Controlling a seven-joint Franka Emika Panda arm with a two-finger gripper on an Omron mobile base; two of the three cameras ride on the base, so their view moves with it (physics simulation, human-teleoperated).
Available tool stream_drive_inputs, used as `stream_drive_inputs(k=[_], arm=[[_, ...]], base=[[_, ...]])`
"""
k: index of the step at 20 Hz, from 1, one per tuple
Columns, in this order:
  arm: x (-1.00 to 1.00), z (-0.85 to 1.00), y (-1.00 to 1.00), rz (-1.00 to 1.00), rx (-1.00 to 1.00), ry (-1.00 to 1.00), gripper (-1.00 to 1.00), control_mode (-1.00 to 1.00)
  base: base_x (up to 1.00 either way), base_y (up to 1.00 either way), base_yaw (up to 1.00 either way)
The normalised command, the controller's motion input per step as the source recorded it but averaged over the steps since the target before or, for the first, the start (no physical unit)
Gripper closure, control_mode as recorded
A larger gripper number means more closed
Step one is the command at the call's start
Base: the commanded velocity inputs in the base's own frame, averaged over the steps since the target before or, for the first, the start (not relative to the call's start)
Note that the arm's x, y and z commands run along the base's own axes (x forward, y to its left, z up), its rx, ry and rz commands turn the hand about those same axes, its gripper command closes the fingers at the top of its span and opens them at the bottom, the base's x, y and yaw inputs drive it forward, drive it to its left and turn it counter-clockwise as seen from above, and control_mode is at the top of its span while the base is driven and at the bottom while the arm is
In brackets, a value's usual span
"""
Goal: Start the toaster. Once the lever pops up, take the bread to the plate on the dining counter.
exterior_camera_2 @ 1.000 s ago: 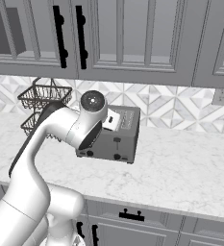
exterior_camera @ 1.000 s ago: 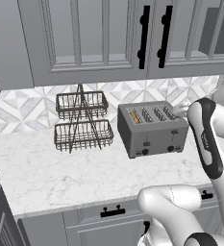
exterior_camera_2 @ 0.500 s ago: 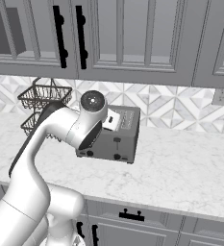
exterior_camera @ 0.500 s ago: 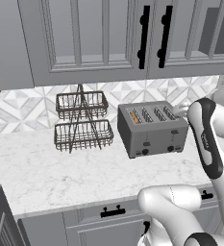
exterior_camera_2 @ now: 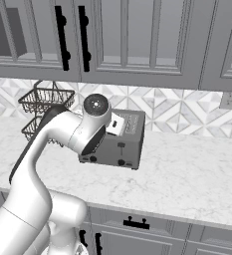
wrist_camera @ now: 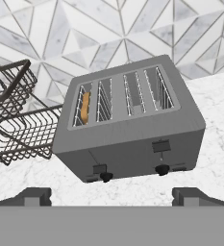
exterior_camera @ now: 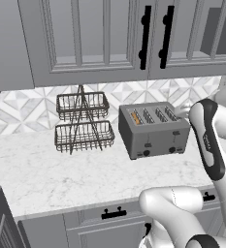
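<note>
Hand (wrist_camera: 111,196) open, bread (wrist_camera: 85,107) in toaster (wrist_camera: 132,139) slot

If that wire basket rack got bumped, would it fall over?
The rack is tall and narrow, two stacked tiers, so it may tip more easily than the squat toaster. Open wire suggests it is light and would probably slide on the smooth counter.

Toaster (exterior_camera: 153,131) on marble counter (exterior_camera: 61,179), bread (exterior_camera: 135,117) in leftmost slot, wire rack (exterior_camera: 83,123) beside
</note>
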Motion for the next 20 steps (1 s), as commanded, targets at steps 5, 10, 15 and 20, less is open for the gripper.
stream_drive_inputs(k=[5,10,15,20], arm=[[0.0,0.0,0.0,0.0,0.0,0.0,-1.0,-1.0],[0.0,0.0,0.0,0.0,0.0,0.0,-1.0,-1.0],[0.0,0.0,0.0,0.0,0.0,0.0,-1.0,-1.0],[0.0,0.0,0.0,0.0,0.0,0.0,-1.0,-1.0]], base=[[0.0,0.0,0.0],[0.0,0.0,0.0],[0.0,0.0,0.0],[0.0,0.0,0.0]])
